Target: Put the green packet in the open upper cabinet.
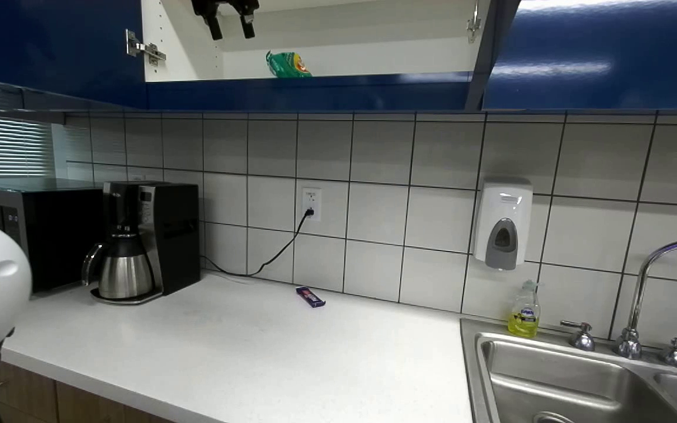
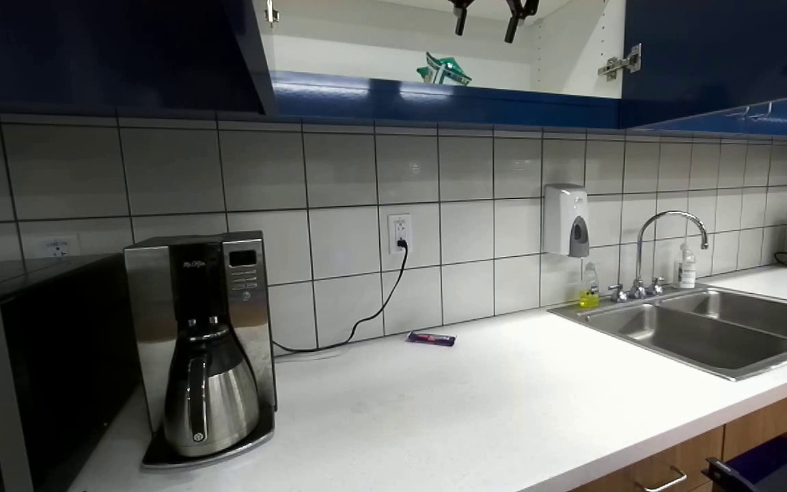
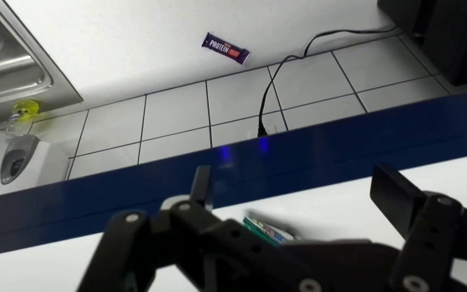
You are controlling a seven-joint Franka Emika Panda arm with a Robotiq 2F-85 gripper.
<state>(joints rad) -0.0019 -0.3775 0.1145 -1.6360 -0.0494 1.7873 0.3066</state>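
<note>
Two black fingers (image 3: 393,198) stand wide apart, grasping nothing, as the gripper (image 1: 232,30) hangs above the green packet (image 1: 284,65), which sits below it, untouched, in the open upper cabinet (image 1: 368,56). The placement looks done, but leaving carries risk: a low outward sweep could snag the packet and pull it over the blue front edge (image 1: 374,90), onto the counter (image 1: 315,358) well below the gripper. Dipping too soon could also knock the fingers against that edge.

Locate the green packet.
In an exterior view, the green packet is in the open upper cabinet, left of its middle, behind the blue bottom trim, below and right of the gripper.
</note>
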